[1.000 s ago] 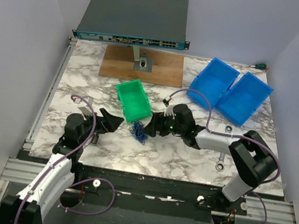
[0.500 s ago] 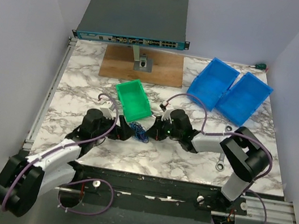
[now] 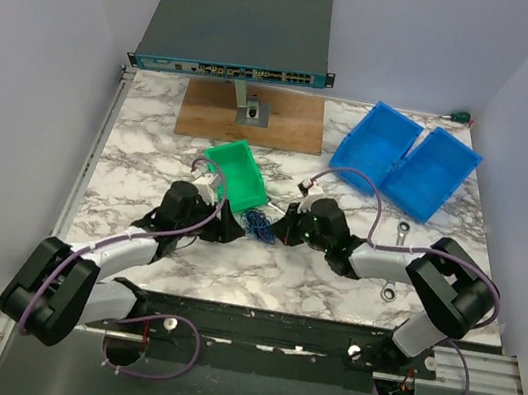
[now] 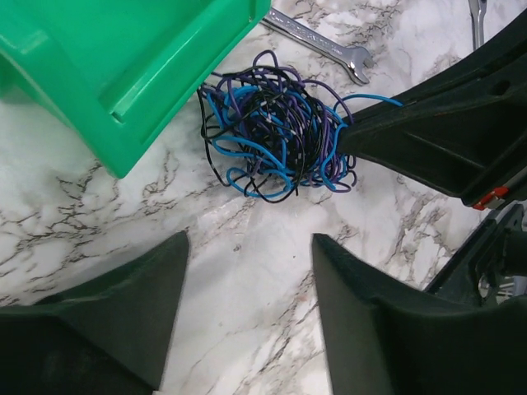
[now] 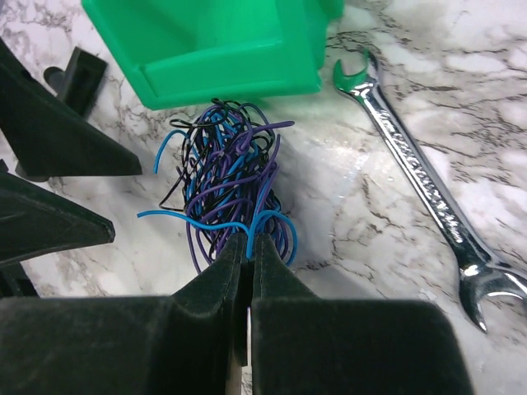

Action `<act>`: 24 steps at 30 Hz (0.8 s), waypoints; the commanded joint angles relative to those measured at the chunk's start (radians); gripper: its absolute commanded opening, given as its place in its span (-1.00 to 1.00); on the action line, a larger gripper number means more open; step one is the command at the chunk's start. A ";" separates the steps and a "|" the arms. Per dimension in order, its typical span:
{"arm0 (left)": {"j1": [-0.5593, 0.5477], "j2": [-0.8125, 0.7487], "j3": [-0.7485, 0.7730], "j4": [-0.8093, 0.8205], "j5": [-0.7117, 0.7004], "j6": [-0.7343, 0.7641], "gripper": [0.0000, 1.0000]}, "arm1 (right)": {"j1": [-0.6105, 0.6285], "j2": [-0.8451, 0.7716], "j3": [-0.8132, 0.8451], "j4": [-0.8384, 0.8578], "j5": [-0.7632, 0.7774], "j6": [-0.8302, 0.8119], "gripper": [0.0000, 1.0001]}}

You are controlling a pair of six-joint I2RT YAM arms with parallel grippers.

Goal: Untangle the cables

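- The thin blue, purple and black cables [image 3: 257,225] lie in one tight knot of loops on the white, grey-veined marble-patterned table [image 3: 140,151], just beside the near corner of the green plastic bin [image 3: 237,175]; whether they touch the bin cannot be told.
- The right claw [image 5: 249,243] is closed flat, its fingers pressed together on a blue strand at the edge of the knot. The rest of the knot rests loose on the table.
- The left claw [image 4: 247,304] is spread wide and grips nothing. Bare table shows between its fingers, and it sits near the knot, on the side opposite the right claw.
- A silver open-ended wrench [image 5: 420,177] lies flat on the table beside the bin, apart from the cables.
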 commanded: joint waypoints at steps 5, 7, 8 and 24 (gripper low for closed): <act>-0.027 0.087 0.072 -0.049 0.047 0.035 -0.41 | 0.006 -0.114 -0.070 0.048 0.186 -0.011 -0.99; -0.029 0.092 0.079 -0.055 0.056 0.043 -0.76 | 0.006 -0.139 -0.086 0.052 0.223 -0.005 -0.99; -0.029 0.090 0.079 -0.056 0.055 0.044 -0.85 | 0.004 -0.149 -0.094 0.053 0.252 0.001 -0.98; -0.139 0.059 0.076 0.084 -0.125 -0.142 0.41 | 0.006 -0.215 -0.153 0.121 0.160 -0.035 -0.99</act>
